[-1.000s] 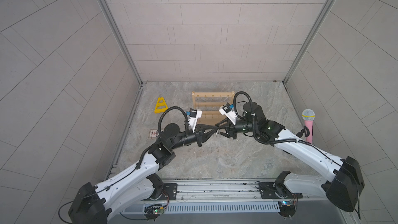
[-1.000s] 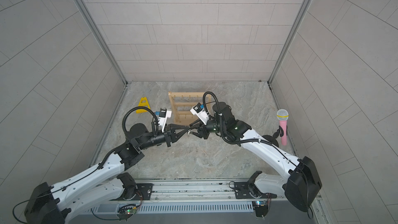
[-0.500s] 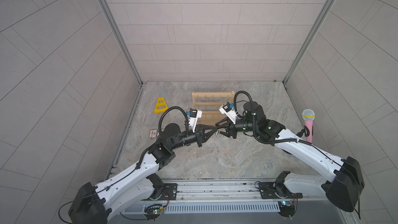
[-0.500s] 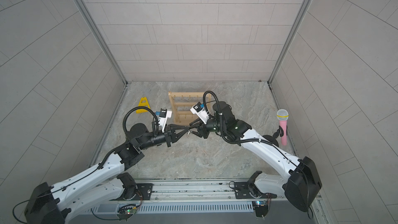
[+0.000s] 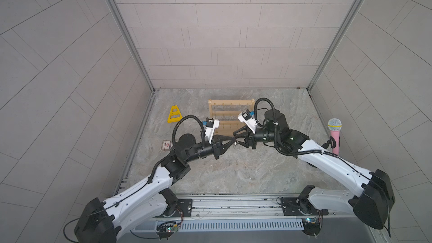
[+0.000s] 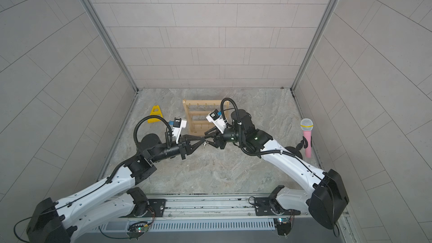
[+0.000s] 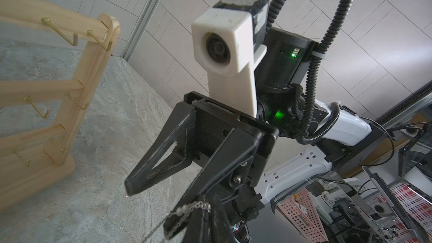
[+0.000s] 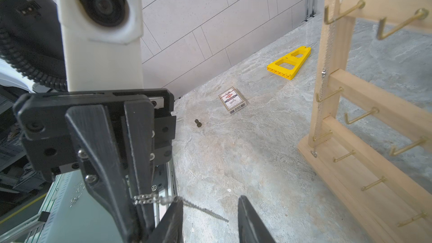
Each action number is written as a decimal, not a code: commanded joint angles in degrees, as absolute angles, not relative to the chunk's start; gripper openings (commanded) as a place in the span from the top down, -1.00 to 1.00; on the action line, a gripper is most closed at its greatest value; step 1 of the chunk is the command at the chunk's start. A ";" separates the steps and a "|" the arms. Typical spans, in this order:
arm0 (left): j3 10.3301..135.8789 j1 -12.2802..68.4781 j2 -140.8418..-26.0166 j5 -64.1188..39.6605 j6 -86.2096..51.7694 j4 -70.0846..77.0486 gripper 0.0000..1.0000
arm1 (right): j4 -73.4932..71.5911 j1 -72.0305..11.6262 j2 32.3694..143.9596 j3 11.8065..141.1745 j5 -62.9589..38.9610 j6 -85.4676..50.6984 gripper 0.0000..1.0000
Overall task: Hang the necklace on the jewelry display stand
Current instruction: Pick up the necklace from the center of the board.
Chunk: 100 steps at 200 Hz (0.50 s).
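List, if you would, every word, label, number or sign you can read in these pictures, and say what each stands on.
No text is legible anywhere.
Small printed box: red and blue label with a striped strip, lettering too small and blurred to read.
Yellow triangular frame, pink microphone, jewelry display stand: no markings visible.

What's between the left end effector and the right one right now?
The necklace chain: the shut left end effector pinches it, and it trails into the open right end effector. Right wrist view.
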<state>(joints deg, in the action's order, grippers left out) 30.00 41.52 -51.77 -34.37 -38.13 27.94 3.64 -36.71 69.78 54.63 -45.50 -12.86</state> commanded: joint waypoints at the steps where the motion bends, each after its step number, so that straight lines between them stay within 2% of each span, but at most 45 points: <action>1: 32.35 41.08 -51.38 -34.12 -38.36 29.62 0.84 | 0.75 -36.85 70.20 54.40 -46.41 -13.62 0.17; 100: 32.00 40.01 -52.16 -34.23 -41.13 32.82 0.84 | -3.08 -37.41 71.01 52.74 -45.92 -15.11 0.06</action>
